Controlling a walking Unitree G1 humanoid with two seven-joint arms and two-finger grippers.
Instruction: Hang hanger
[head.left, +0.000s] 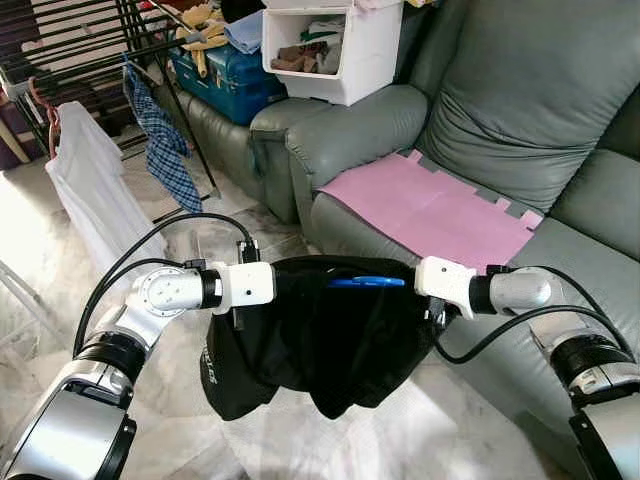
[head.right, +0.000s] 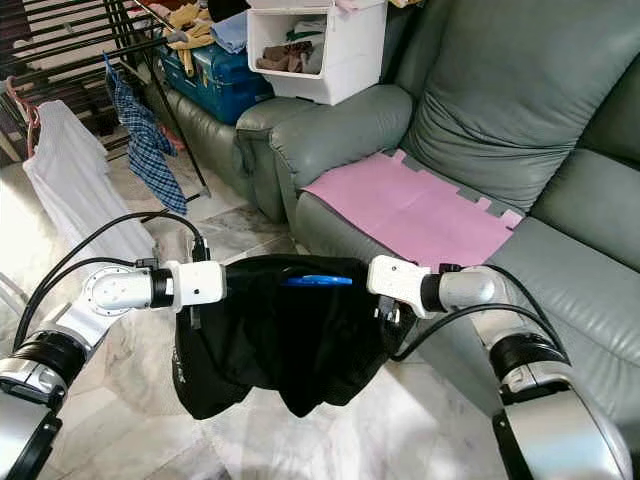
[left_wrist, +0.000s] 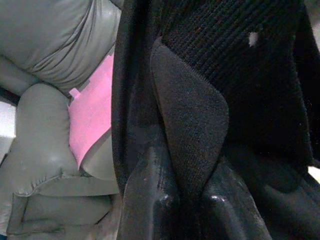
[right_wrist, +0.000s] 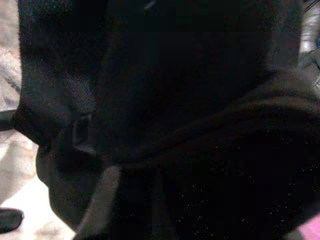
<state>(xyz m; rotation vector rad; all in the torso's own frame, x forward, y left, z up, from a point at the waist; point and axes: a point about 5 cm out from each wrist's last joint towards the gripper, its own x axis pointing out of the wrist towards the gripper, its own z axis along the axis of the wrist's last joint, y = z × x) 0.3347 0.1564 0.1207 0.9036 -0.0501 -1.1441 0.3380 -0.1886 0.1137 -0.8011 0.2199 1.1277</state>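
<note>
A black garment (head.left: 320, 340) hangs in front of me, stretched between my two arms above the floor. A blue hanger (head.left: 368, 282) peeks out along its top edge, mostly wrapped by the cloth. My left gripper (left_wrist: 187, 200) is shut on a fold of the black cloth at the garment's left end. My right gripper (head.left: 420, 288) goes into the garment's right end, where the cloth covers it. The right wrist view is very dark, with black fabric close up.
A black drying rack (head.left: 90, 50) stands at the far left with a white garment (head.left: 90, 190) and a plaid cloth (head.left: 160, 140) hanging on it. A grey sofa (head.left: 520, 110) with a pink mat (head.left: 430, 205) is right ahead. A white bin (head.left: 340, 50) sits on the armrest.
</note>
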